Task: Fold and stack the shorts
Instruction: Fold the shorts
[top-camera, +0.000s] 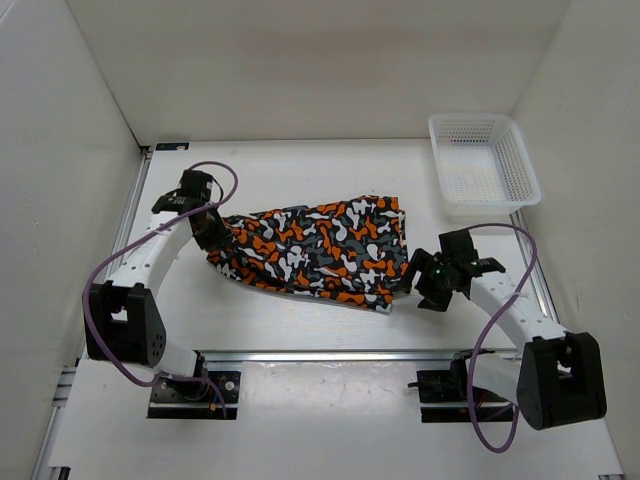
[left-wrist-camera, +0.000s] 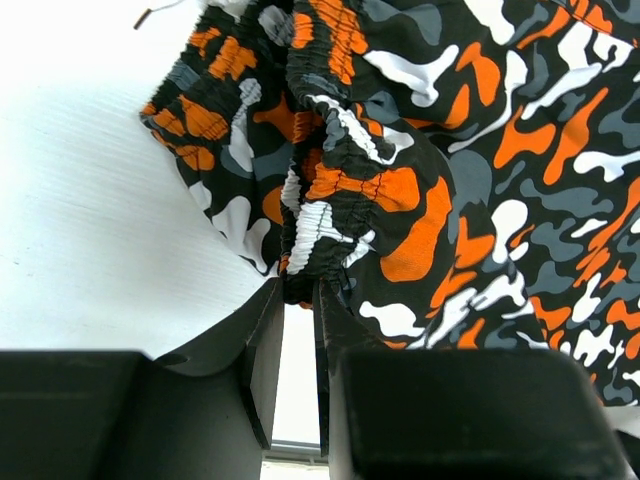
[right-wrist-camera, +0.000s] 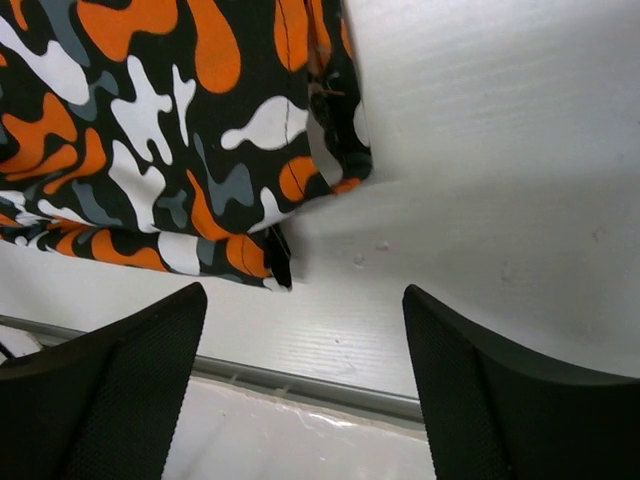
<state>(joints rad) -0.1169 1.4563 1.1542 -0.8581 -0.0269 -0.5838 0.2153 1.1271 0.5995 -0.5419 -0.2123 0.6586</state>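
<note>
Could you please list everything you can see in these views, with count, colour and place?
shorts: one; orange, black, white and grey camouflage print; mid-table, between the two arms.
basket: one; white mesh; far right corner of the table.
table: one; white; under everything.
cables: two; purple; one looping off each arm.
arms: two; white and black; bases at the near edge.
left fingers: black; pinching the shorts' gathered waistband.
right fingers: black; spread open beside the shorts' near right corner, holding nothing.
</note>
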